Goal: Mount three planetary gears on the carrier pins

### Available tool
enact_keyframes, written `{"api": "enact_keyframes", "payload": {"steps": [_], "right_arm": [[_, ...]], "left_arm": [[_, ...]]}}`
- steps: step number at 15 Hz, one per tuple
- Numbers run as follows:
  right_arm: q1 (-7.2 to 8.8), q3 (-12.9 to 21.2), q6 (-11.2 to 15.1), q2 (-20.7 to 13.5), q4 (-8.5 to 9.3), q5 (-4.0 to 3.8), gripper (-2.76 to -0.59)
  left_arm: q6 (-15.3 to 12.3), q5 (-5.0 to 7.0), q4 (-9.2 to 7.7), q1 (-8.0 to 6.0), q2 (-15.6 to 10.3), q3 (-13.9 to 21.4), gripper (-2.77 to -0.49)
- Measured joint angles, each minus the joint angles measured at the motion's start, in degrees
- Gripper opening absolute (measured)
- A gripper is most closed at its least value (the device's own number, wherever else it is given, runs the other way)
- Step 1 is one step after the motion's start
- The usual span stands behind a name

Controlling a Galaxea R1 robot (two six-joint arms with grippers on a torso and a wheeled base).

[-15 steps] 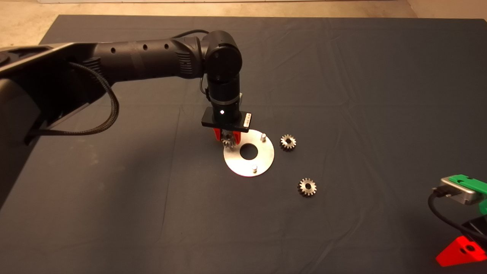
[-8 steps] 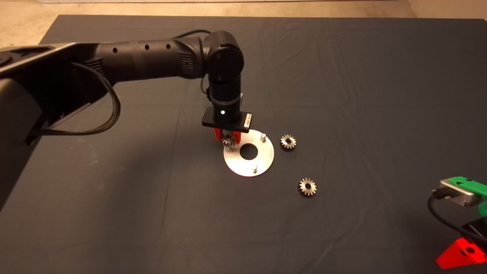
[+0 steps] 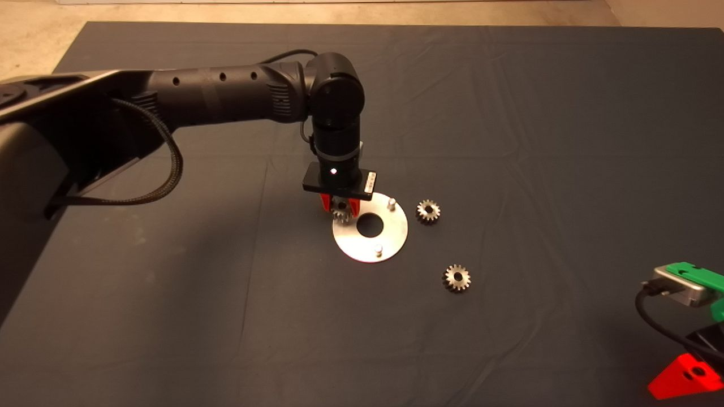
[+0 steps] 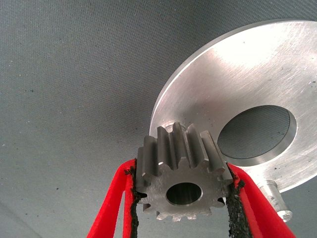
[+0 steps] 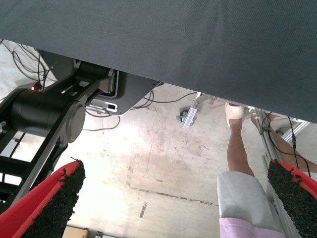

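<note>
From above, I see my left gripper point(image 3: 340, 207) reaching in from the left on its black arm point(image 3: 226, 96), poised over the far-left rim of the shiny round disc point(image 3: 390, 240) on the dark mat point(image 3: 509, 113). It is clenched on 1 held gear point(image 3: 340, 214). In the left wrist view, its black pads point(image 4: 231, 198) press both sides of that gear point(image 4: 181, 178), whose dark centre bore faces the camera. Just past the gear's teeth a carrier pin point(image 4: 174, 127) peeks out; I cannot tell whether gear and pin touch. 2 bare pins point(image 3: 391, 202) stand on the disc. 2 loose gears lie on the mat: 1 point(image 3: 428, 211) just right of the disc, 1 point(image 3: 457, 277) farther toward the lower right. My right gripper point(image 3: 687, 373) waits at the lower right edge, fingers point(image 5: 49, 198) spread wide apart, and its wrist view shows floor and a person's legs point(image 5: 237, 148).
</note>
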Motion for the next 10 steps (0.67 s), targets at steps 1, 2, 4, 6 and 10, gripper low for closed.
{"api": "enact_keyframes", "payload": {"steps": [1,2,4,6,10], "right_arm": [[0.0,0.0,0.0,0.0,0.0,0.0,-0.61],[0.0,0.0,0.0,0.0,0.0,0.0,-0.61],[0.0,0.0,0.0,0.0,0.0,0.0,-0.61],[0.0,0.0,0.0,0.0,0.0,0.0,-0.61],[-0.02,0.0,0.0,0.0,0.0,-0.01,-0.61]], "left_arm": [[0.0,-0.02,0.0,0.0,-0.05,0.0,-2.38],[-0.04,-0.05,-0.02,0.0,-0.13,0.0,-2.38],[-0.27,-0.06,-0.02,0.0,-0.16,0.0,-2.38],[-0.33,-0.06,-0.02,0.0,-0.2,0.0,-2.31],[-0.35,0.05,-0.02,-0.02,-0.2,0.0,-2.21]]}}
